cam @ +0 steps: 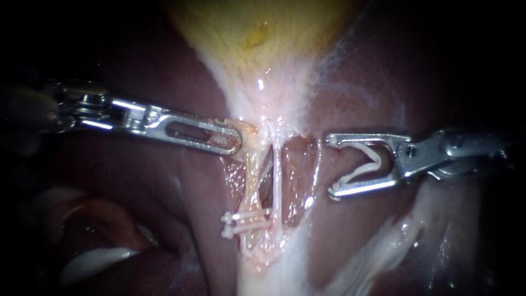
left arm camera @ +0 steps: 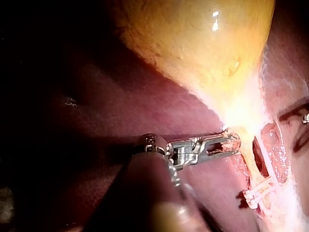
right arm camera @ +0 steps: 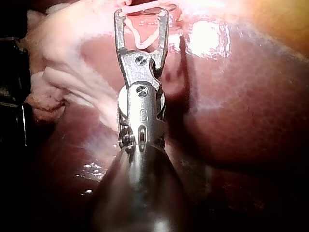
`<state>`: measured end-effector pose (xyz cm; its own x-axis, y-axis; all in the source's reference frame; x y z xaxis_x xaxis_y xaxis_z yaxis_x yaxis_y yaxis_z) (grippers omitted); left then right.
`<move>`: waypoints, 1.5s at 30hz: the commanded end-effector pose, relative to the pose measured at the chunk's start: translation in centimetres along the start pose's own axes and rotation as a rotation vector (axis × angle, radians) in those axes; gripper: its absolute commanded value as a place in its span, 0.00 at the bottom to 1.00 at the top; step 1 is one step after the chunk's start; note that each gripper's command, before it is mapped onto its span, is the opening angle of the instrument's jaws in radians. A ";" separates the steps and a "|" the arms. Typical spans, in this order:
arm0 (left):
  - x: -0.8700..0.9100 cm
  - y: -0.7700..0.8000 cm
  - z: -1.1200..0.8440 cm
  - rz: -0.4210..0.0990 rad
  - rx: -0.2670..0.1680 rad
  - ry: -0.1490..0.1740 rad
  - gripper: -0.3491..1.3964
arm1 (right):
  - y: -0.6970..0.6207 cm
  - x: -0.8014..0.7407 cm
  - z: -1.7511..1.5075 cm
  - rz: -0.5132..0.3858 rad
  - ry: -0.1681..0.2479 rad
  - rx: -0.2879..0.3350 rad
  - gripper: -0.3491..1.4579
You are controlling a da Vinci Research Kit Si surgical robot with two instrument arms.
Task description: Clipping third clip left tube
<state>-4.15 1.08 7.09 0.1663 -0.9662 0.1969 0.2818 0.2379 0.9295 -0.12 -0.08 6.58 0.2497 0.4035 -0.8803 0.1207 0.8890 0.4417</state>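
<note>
Liver [cam: 164, 181]; tube clips [cam: 244, 223] endoscope, left-wrist only

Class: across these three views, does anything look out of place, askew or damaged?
Nothing stands out. Two clips lie side by side across the left tube, roughly parallel. The right instrument holds an open clip, unbent, between its jaws, apart from the tubes.

Pale left tube [cam: 253, 178], upright, two white clips [cam: 249, 217]

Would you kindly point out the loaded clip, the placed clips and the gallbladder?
loaded clip [cam: 377, 161], endoscope view, its bend.
placed clips [cam: 246, 215], endoscope view, upper clip's bar.
gallbladder [cam: 235, 33], endoscope view, yellow wall.
</note>
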 end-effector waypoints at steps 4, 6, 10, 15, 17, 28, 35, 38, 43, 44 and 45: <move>-0.05 -0.07 -0.13 -0.004 0.006 0.005 0.00 | 0.01 0.00 0.00 -0.001 -0.004 0.000 0.47; -0.08 -0.16 -0.22 -0.009 0.011 0.008 0.00 | 0.01 0.00 0.00 -0.001 -0.004 0.000 0.47; -0.16 -0.43 -0.44 -0.028 0.007 0.000 0.00 | 0.01 0.00 0.00 -0.001 -0.007 0.001 0.47; -0.20 -0.76 -0.60 -0.016 0.021 -0.014 0.00 | -0.01 0.01 0.02 -0.001 -0.006 0.004 0.47; -0.21 -0.83 -0.62 -0.012 0.021 -0.013 0.00 | -0.01 0.01 0.03 -0.001 -0.006 0.003 0.47; -0.19 -0.85 -0.59 -0.005 0.020 -0.014 0.00 | 0.00 -0.01 0.32 -0.004 -0.022 0.011 0.47; -0.18 -0.87 -0.56 -0.005 0.019 -0.015 0.00 | -0.01 -0.14 0.82 0.008 -0.042 0.025 0.47; -0.17 -0.90 -0.55 -0.005 0.018 -0.015 0.00 | 0.00 -0.23 1.05 0.018 -0.043 0.031 0.47; -0.16 -0.94 -0.54 0.001 0.015 -0.017 0.00 | 0.02 -0.38 1.33 0.038 -0.048 0.043 0.47; -0.16 -0.94 -0.54 0.001 0.015 -0.017 0.00 | 0.02 -0.41 1.37 0.042 -0.047 0.047 0.47; -0.16 -0.95 -0.53 0.001 0.015 -0.017 0.00 | 0.02 -0.43 1.41 0.046 -0.047 0.050 0.47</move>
<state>-3.94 1.06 6.01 0.1501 -0.9676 0.2028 0.2663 0.2371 0.9343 1.18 -0.56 7.25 0.3011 0.4377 -0.8472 0.1560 0.8539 0.4966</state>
